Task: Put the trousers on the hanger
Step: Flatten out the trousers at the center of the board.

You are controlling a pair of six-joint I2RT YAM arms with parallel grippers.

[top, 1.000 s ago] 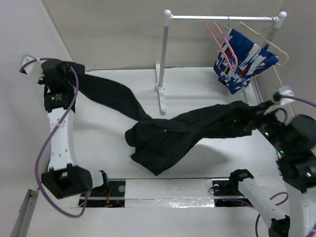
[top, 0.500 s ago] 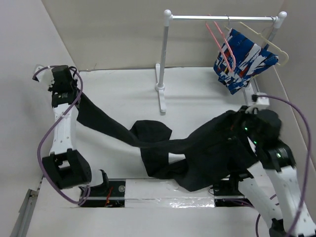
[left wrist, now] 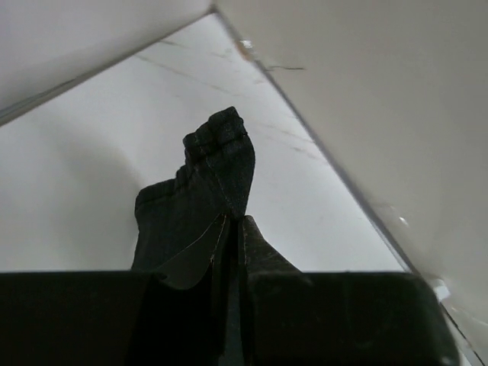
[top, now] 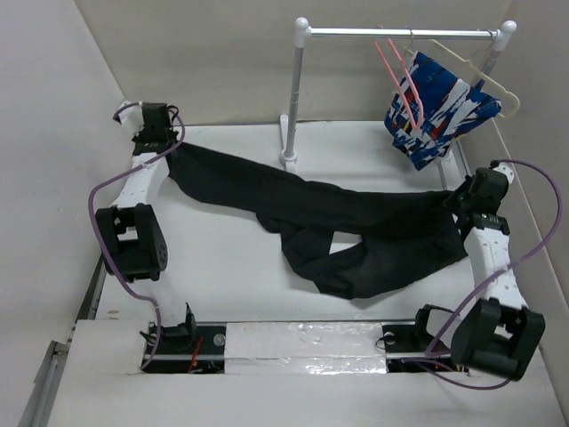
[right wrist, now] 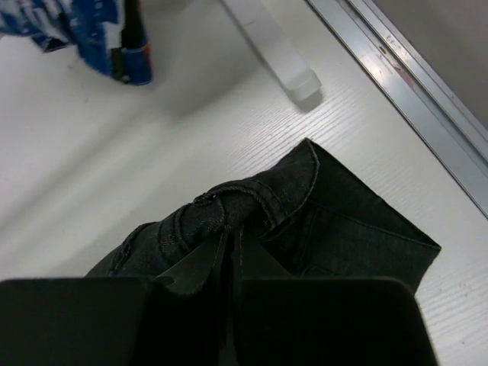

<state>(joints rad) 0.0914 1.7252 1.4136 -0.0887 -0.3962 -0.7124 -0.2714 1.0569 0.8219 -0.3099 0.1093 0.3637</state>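
Top external view has the trousers [top: 356, 227] drawn out across the bench [top: 213, 276], from the far left corner to the right side. Their middle lies slack on the surface, with a loose fold bulging toward the near edge. The left arm [top: 133, 191] holds the far-left end and the right arm [top: 493, 258] the right end.

Left wrist view shows the left jaws pressed together on a narrow end of the black cloth [left wrist: 202, 198], which sticks up past the tips. Right wrist view shows the right jaws likewise pinching a bunched, seamed edge [right wrist: 305, 221], with a flat corner of cloth lying on the bench beyond.

The hanger [top: 402, 76] hangs by its hook from the rail [top: 400, 33] at the far right, just beside the patterned garment [top: 436, 107] and well apart from the trousers.

The step in hand looks like spreading and straightening the garment, so the task seems to be at an early stage. The next move probably calls for gathering the legs together, then carrying them toward the far right to feed them through the pink frame. The rail post and the neighbouring garment leave little room there.
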